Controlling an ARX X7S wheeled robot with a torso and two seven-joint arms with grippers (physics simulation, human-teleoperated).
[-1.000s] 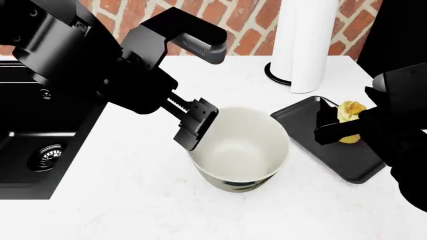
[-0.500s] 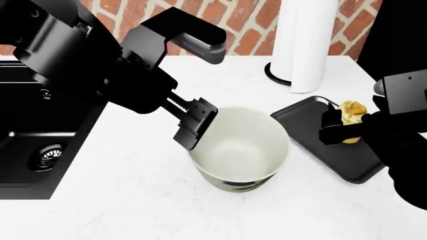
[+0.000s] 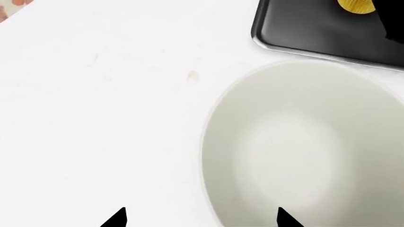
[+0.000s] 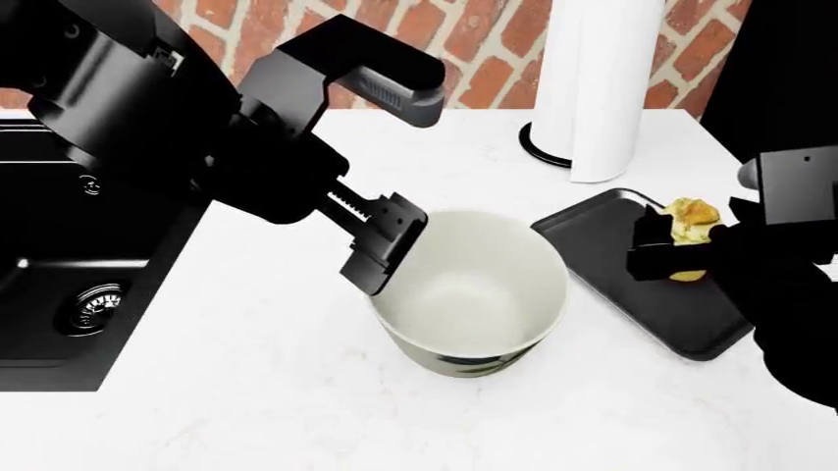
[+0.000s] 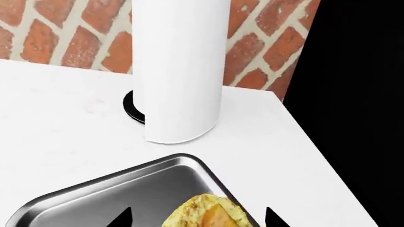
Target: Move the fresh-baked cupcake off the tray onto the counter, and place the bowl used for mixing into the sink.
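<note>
left gripper (image 4: pixel 383 245) jaws released, straddling bowl (image 4: pixel 469 292) rim; bowl upright on desk (image 4: pixel 262 383) between sink (image 4: pixel 53 285) and tray (image 4: pixel 615 265). right gripper (image 4: pixel 661 253) jaws around cupcake (image 4: pixel 690 221) over tray; grip cannot tell.

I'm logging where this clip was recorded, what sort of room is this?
Most likely a simulated kitchen: a black sink set into a white counter, a brick back wall, and a paper-towel roll beside a baking tray.

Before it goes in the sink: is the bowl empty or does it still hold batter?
Empty. The bowl stands upright, its off-white inside bare in both views.
</note>
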